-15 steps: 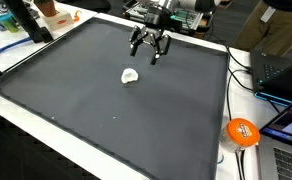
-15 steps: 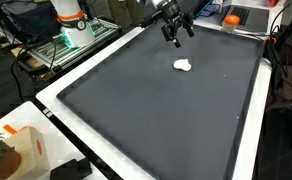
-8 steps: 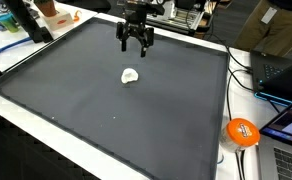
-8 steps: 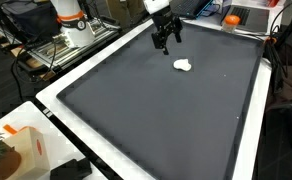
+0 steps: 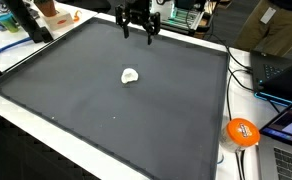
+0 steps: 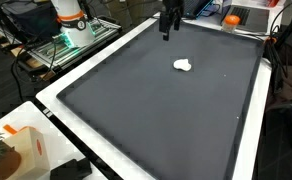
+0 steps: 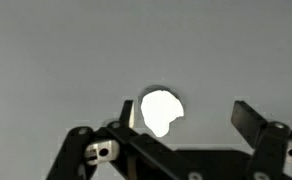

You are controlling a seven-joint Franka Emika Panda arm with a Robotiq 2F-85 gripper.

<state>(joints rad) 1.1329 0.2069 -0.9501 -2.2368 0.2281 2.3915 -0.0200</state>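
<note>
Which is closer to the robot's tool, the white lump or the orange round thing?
The white lump, alone on the dark mat by the open tool; the orange round thing lies off the mat, far aside.

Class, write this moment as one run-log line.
gripper: open, empty | place: above mat, near its edge | nearest: white lump, untouched

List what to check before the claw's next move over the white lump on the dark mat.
1. The claw is open: ok.
2. Nothing between its fingers: ok.
3. The white lump lies free on the mat, apart from the claw: ok.
4. The claw is raised above the mat: ok, in both exterior views.
5. The lump is centred between the fingers in the wrist view: not ok, it shows close to one finger.
6. What the lump is made of: cannot tell.
</note>
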